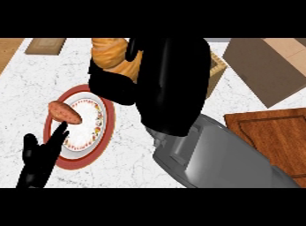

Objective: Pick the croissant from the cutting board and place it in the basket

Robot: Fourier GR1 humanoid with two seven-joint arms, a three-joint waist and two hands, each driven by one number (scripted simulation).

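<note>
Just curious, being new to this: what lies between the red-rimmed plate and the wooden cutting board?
Head view: the right hand and its grey forearm stretch across the counter between plate and cutting board.

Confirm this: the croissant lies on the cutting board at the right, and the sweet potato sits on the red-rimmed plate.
Wrong in one respect. The head view shows nothing lying on the cutting board; the croissant is held up in the curled fingers of the right hand. The rest stands: the sweet potato does sit on the red-rimmed plate.
</note>
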